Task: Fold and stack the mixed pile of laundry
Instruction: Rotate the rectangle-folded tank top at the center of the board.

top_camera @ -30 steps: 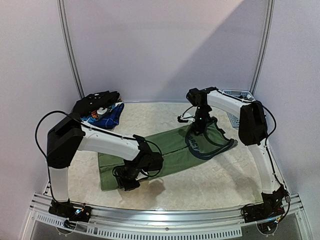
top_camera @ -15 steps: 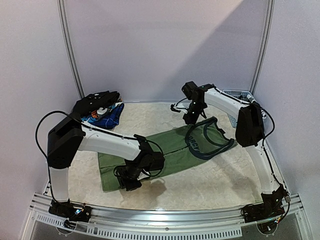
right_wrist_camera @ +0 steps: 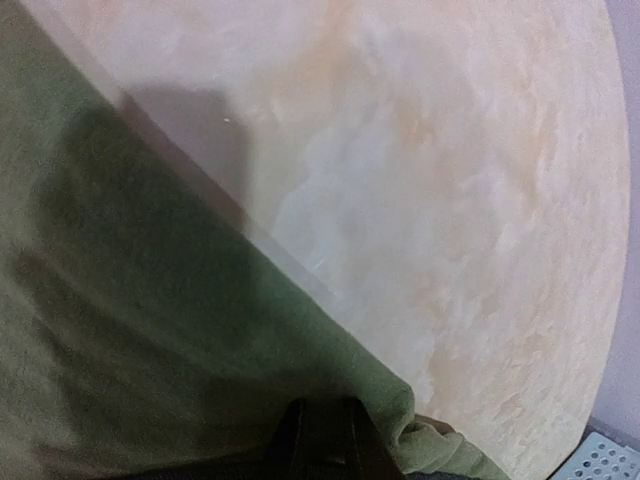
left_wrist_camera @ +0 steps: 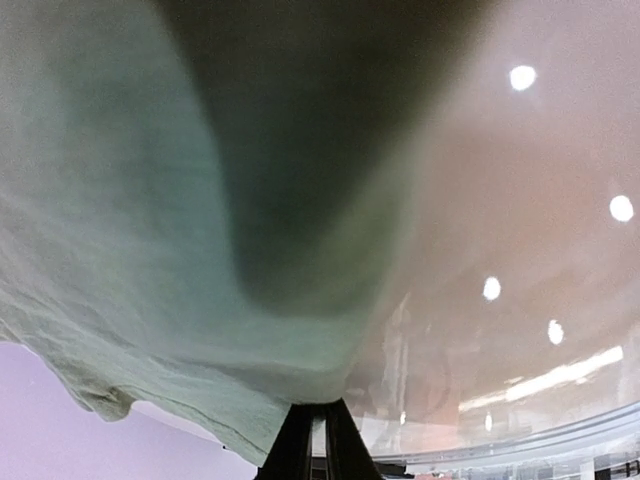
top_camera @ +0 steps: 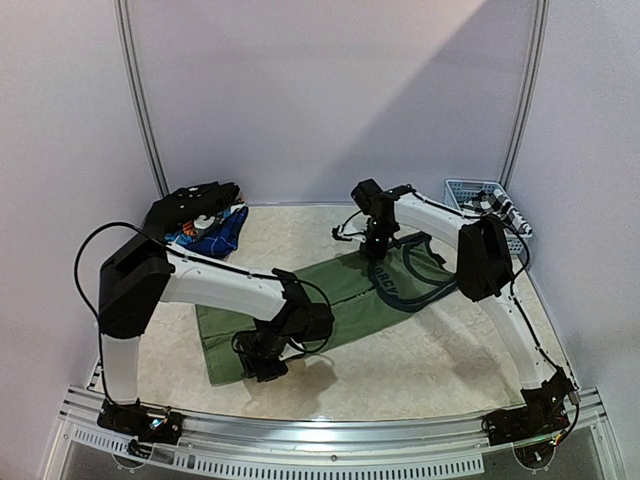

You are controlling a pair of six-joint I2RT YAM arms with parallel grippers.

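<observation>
The olive-green T-shirt (top_camera: 340, 300) lies spread across the middle of the table, with its dark-trimmed neck (top_camera: 405, 285) at the right. My left gripper (top_camera: 262, 362) is shut on the shirt's near-left hem. In the left wrist view the cloth (left_wrist_camera: 150, 250) hangs over the closed fingers (left_wrist_camera: 300, 450). My right gripper (top_camera: 375, 242) is shut on the shirt's far edge beside the neck. In the right wrist view the green cloth (right_wrist_camera: 150, 320) covers the closed fingers (right_wrist_camera: 300, 440). Black trousers (top_camera: 195, 205), the orange-blue-white print (top_camera: 198, 228) and the blue piece (top_camera: 225, 235) sit heaped at the back left.
A light-blue lattice basket (top_camera: 470, 190) stands at the back right with a black-white check piece (top_camera: 503, 208) in it. Its corner also shows in the right wrist view (right_wrist_camera: 612, 455). The marbled tabletop (top_camera: 420, 350) shows bare at the front right. Walls close in the back and sides.
My right gripper has moved left and towards the back, leaving the shirt's neck end about where it was. The left gripper has stayed almost still on the hem.
</observation>
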